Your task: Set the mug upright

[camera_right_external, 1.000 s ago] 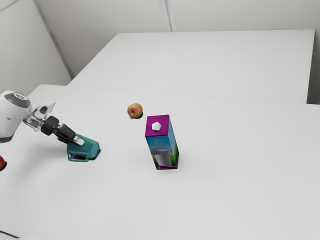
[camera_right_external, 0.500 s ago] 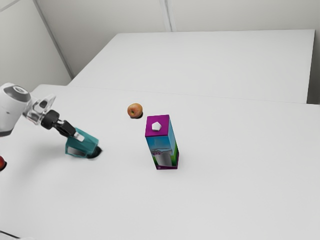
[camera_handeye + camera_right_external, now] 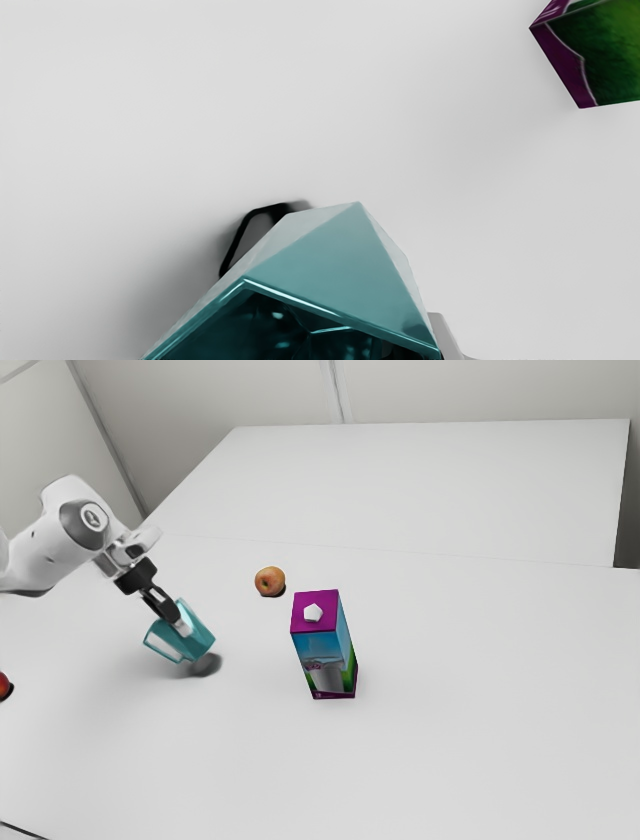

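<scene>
In the exterior view, the white arm [image 3: 70, 545] comes in from the left edge and slants down to the black gripper [image 3: 181, 625], which is left of the middle of the frame. The gripper's jaws are closed on the side of the teal mug [image 3: 198, 642]; how wide a gap the mug leaves between them I cannot tell. The mug is in the left part of the frame, around mid-height, tilted and clear of the white table [image 3: 450, 740], with a soft grey shadow [image 3: 206, 665] on the tabletop just below it. It is not upright. A tall carton [image 3: 325, 650], purple on top with blue and green sides, stands upright near the middle of the frame. Above and to the left of the carton is an orange-brown apple [image 3: 270, 581], apart from both mug and carton. A red object [image 3: 4, 687] is cut off by the left edge, and a thin dark line [image 3: 22, 831] runs in at the lower left corner. In the wrist view, the mug's open mouth and dark inside show, with a pale grey fingertip [image 3: 442, 330] against its outer side. A black rounded loop [image 3: 241, 240] shows from behind the mug; whether it is handle or shadow I cannot tell. The carton's green and purple lower part is well apart from the mug.
</scene>
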`<state>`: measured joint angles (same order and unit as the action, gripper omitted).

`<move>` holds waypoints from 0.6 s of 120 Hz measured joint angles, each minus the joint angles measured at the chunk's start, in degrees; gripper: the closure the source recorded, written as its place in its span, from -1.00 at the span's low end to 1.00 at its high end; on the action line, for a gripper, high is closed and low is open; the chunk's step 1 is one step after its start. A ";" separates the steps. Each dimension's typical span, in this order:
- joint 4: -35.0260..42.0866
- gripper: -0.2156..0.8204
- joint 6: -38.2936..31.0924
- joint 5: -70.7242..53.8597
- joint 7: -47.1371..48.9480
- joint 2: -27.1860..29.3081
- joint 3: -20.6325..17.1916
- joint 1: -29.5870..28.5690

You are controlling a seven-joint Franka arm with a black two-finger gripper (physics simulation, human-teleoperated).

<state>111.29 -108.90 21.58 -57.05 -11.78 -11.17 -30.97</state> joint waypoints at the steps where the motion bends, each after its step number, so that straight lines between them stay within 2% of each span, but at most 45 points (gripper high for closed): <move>1: 0.14 0.93 -0.24 -0.40 0.21 0.11 -0.19 0.02; 56: 9.63 0.93 -10.12 -15.22 16.15 8.14 -11.60 0.06; 72: 11.50 0.93 -12.08 -17.21 20.75 9.57 -13.66 0.97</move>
<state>122.79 -120.98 4.37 -36.30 -2.21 -24.83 -30.00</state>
